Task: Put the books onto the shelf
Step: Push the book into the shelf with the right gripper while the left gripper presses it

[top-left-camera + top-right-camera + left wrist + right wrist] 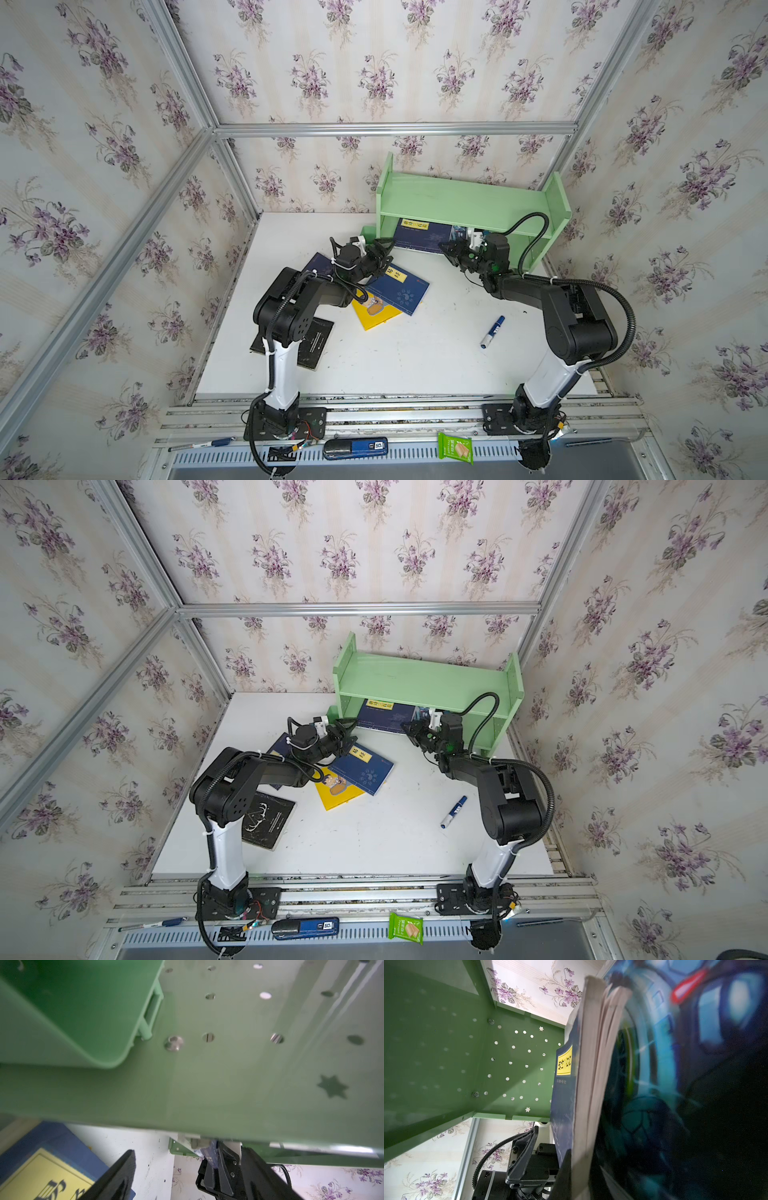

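The shelf (465, 199) stands at the worktop's (415, 365) far edge, toward the right corner. On its lower tier the magazine (695, 1064) lies flat, stacked with a navy book (419, 235). The right tool (451, 249) is clenched on the magazine, pages pinched between its jaws. The left tool (384, 257) hangs released and empty near the shelf's left panel, above a second navy book (397, 291) that lies flat mid-worktop across a yellow book (374, 316). A third navy book (314, 266) and a black book (266, 820) lie toward the left edge, partly hidden. All look thin, light and floppy, with slick covers. I judge each is best pinched at a free, overhanging edge close to the spine, then stood against its neighbours so it cannot sag or slide.
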